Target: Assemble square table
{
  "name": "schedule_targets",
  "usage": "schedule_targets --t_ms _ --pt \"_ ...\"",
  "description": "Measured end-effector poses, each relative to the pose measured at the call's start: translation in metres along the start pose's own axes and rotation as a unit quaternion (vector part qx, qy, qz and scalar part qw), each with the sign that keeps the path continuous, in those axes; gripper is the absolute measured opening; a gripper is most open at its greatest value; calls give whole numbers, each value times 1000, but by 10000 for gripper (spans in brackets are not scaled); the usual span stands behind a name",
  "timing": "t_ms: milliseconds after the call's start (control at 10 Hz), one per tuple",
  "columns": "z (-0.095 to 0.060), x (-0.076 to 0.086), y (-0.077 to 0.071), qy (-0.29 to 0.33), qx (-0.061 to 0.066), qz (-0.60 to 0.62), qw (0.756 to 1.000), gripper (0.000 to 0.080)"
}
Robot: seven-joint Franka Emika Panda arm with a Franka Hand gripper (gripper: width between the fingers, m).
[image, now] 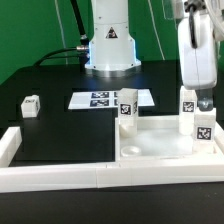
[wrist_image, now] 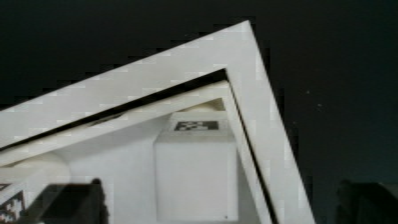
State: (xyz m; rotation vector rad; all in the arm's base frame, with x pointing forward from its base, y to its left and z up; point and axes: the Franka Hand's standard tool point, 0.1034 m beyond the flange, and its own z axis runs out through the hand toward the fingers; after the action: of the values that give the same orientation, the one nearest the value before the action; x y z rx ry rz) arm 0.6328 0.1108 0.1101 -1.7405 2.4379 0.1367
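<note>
Tabletop (image: 160,150) plain white, as are the upright legs (image: 127,112), each carrying a black-and-white square tag; wrist view shows the tabletop rim (wrist_image: 249,110) white to pale grey against black, with a white leg (wrist_image: 196,160) bearing a black-white tag. Table surface (image: 50,135) black; marker board (image: 110,99) white, printed with black tags; small loose leg (image: 30,104) white with a dark tag face. Border wall (image: 60,178) white; arm base (image: 110,45) white with a black triangular mark; gripper (image: 200,100) white with dark fingers.

Dark, near-black bench (image: 50,128) under even, soft light. Bordered along the near edge by long white bars (image: 60,176). Farther back, green backdrop with black cables (image: 66,48) trailing down at the exterior view's left.
</note>
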Motion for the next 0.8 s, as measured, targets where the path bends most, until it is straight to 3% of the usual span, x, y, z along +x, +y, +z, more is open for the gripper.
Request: schedule_targets --t_ms 500,600,800 --pt "1 2 0 1 -1 -7 1000 649" --pt "-3 18 1 2 5 -66 998 649" --pt "-33 54 5 -7 12 -120 993 649"
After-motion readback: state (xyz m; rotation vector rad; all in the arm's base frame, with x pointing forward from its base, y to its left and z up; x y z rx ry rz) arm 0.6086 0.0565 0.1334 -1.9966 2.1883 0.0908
